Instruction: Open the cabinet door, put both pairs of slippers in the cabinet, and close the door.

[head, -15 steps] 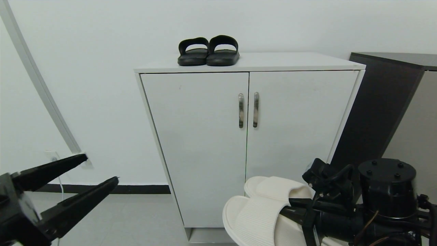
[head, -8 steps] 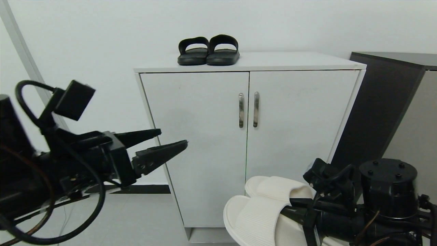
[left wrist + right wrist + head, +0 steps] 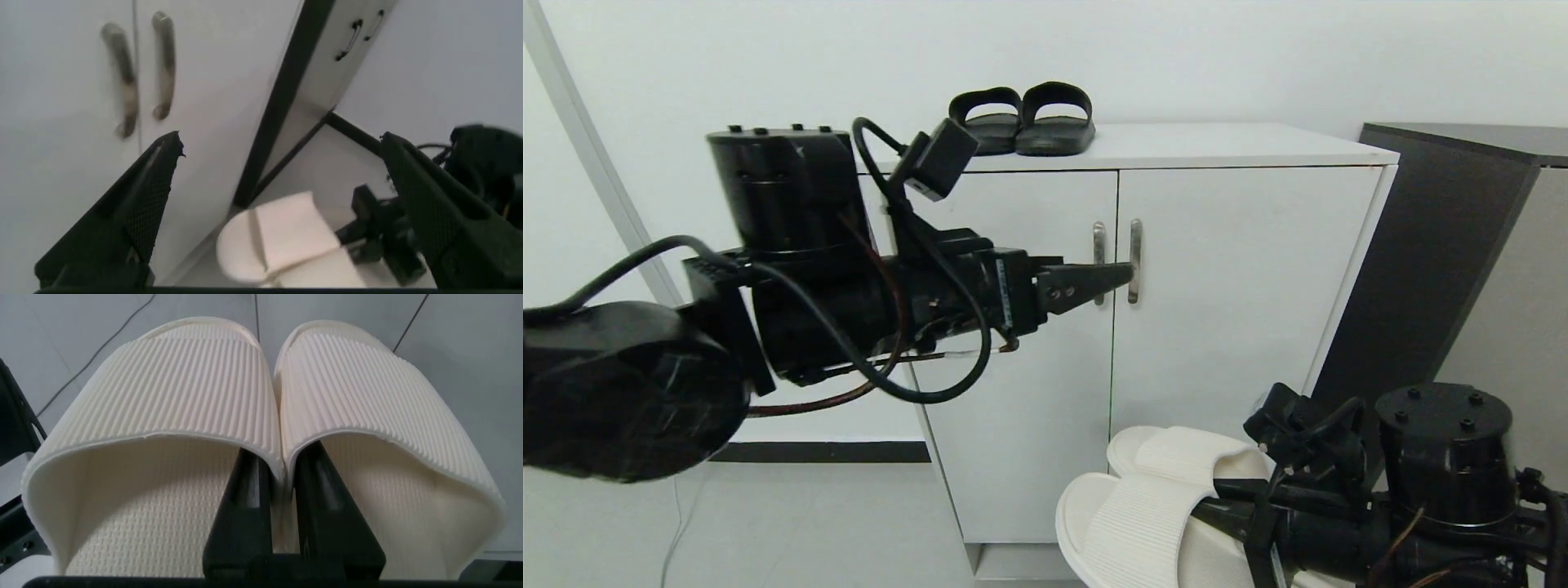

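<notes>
A white two-door cabinet (image 3: pixel 1225 327) stands shut, with two metal handles (image 3: pixel 1099 263) (image 3: pixel 1135 261) at the centre seam. A pair of black slippers (image 3: pixel 1021 122) sits on its top near the back. My left gripper (image 3: pixel 1125 274) is level with the handles, its tips just in front of them. In the left wrist view that gripper (image 3: pixel 281 139) is open with nothing between its fingers, and the handles (image 3: pixel 143 73) lie off to one side. My right gripper (image 3: pixel 283 498) is shut on a pair of white slippers (image 3: pixel 1152 490), pinching their adjoining straps, low before the right door.
A dark cabinet (image 3: pixel 1437 261) stands right beside the white one. A grey strip (image 3: pixel 596 163) runs down the wall at the left, above a black baseboard (image 3: pixel 817 452). Open floor lies left of the cabinet.
My left arm has risen from the lower left and swung right, bringing its gripper up to the door handles. The right arm and white slippers have stayed put.
</notes>
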Controlling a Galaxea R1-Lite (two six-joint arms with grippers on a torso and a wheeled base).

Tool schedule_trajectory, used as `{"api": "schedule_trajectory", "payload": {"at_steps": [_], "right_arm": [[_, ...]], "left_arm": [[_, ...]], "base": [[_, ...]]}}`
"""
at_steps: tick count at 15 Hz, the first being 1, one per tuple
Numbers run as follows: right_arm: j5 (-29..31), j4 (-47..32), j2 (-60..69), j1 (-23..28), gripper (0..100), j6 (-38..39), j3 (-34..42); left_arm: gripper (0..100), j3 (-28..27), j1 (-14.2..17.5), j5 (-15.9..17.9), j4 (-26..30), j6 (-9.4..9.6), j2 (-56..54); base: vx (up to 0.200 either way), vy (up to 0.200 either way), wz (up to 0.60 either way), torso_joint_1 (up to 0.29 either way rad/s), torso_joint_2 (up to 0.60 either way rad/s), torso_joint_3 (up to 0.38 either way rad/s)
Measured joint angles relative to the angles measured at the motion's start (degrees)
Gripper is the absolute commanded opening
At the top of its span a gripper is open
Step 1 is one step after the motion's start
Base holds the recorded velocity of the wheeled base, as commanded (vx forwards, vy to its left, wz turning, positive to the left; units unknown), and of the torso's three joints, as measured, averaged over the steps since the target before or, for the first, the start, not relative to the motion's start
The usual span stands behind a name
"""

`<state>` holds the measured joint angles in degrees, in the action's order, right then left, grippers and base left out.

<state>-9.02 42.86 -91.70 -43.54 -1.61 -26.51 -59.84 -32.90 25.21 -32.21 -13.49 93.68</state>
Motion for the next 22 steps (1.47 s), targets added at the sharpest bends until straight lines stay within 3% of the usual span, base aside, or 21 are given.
{"api": "schedule_trajectory", "payload": {"at_steps": [1,4,6,9,11,16,22], "right_arm": [[0.00,0.00,-0.09,0.00,0,0.05,0.00],[0.00,-0.02,-0.22,0.02,0,0.05,0.00],[-0.01,0.00,-0.26,0.06,0,0.05,0.00],[0.00,0.02,-0.56,0.06,0,0.05,-0.11],[-0.01,0.00,-0.69,0.06,0,0.06,-0.07],[0.05,0.00,-0.87,0.06,0,0.05,-0.02],[0.07,0.00,-0.94,0.06,0,0.06,0.06]], "left_arm": [[100,-3.06,-0.33,1.41,0.55,-1.39,2.15],[100,-8.42,-0.72,8.18,1.04,-3.25,7.30],[100,-11.15,-0.77,8.51,1.04,-4.92,9.86],[100,-15.62,-0.77,5.11,1.15,-6.91,13.75],[100,-18.58,-0.87,2.68,1.61,-7.13,16.10],[100,-26.32,-0.91,-3.68,9.22,-7.08,19.91],[100,-32.49,-0.87,-4.11,12.42,-7.14,23.38]], "base": [[0.000,0.000,0.00,0.000,0.00,0.000],[0.000,0.000,0.00,0.000,0.00,0.000],[0.000,0.000,0.00,0.000,0.00,0.000],[0.000,0.000,0.00,0.000,0.00,0.000],[0.000,0.000,0.00,0.000,0.00,0.000],[0.000,0.000,0.00,0.000,0.00,0.000],[0.000,0.000,0.00,0.000,0.00,0.000]]}}
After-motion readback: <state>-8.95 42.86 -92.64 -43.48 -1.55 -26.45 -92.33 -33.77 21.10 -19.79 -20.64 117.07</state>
